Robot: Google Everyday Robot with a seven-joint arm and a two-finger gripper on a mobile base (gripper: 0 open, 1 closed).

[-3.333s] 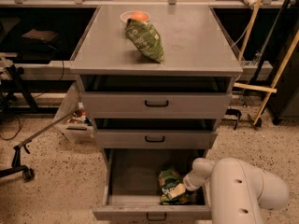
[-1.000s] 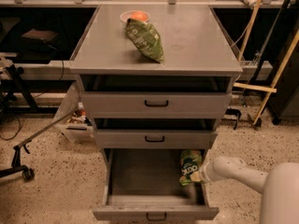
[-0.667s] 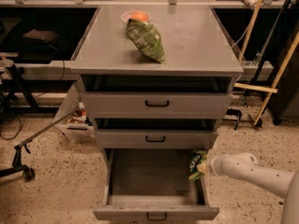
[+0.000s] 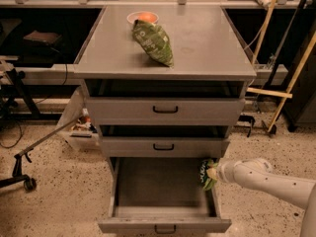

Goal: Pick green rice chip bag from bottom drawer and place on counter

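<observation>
The bottom drawer (image 4: 163,215) is pulled open and its floor is bare. My gripper (image 4: 213,173) reaches in from the right on a white arm and is shut on the green rice chip bag (image 4: 207,173). It holds the bag at the drawer's right wall, just under the middle drawer's front. The counter (image 4: 207,43) is the grey top of the cabinet, well above the gripper.
A longer olive-green bag (image 4: 154,42) lies on the counter beside a white bowl with an orange thing (image 4: 142,18). The top drawer (image 4: 165,109) and middle drawer (image 4: 164,146) are pulled slightly out. Wooden sticks (image 4: 291,73) lean at the right. A wheeled stand (image 4: 24,180) is on the left floor.
The gripper has lifted the green bag off the drawer floor and carried it right and up to the drawer's right edge. The arm has drawn back to the right.
</observation>
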